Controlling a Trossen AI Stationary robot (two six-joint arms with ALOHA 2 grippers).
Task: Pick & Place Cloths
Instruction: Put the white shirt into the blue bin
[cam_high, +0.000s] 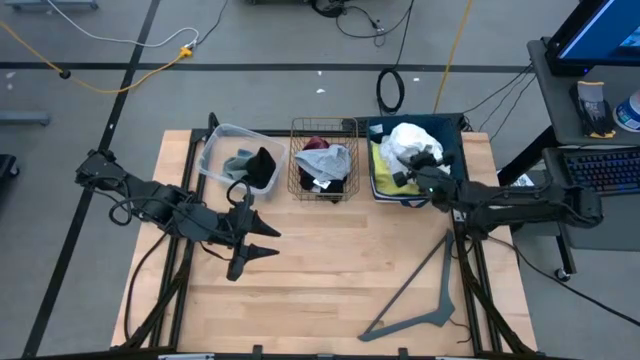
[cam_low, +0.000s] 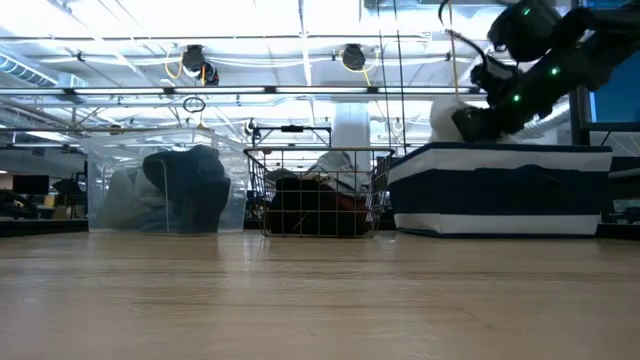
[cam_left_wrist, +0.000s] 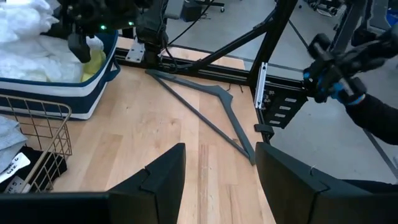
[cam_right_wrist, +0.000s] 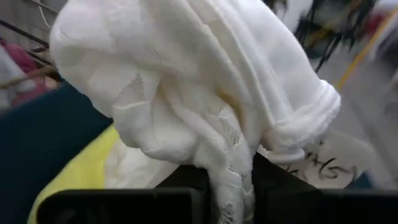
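From above, three containers line the bench's (cam_high: 330, 270) far edge: a clear plastic tub (cam_high: 222, 140) at about 11 o'clock with dark and grey cloths, a wire basket (cam_high: 300, 160) at 12 with maroon, light grey and black ones, and a navy bin (cam_high: 455, 135) at 1 o'clock. The right gripper (cam_high: 428, 172) reaches over that bin, its jaws pinched on the white cloth (cam_high: 405, 140), which sits bunched on a yellow cloth (cam_high: 381, 165) (probably sorted by colour, so white goes here). The left gripper (cam_high: 262, 240) waits at 9 o'clock, jaws part open and empty, clear of the bins. A grey hanger bar (cam_high: 420, 290) lies at 5 o'clock.

From bench height, the right arm hangs over the navy bin's rim, the white cloth just showing above it.

The left wrist view shows its fingers (cam_left_wrist: 165, 180) spread over bare wood, nothing between them.

The right wrist view shows the white cloth gathered into a narrow fold between the jaws; it looks raised or not yet released.
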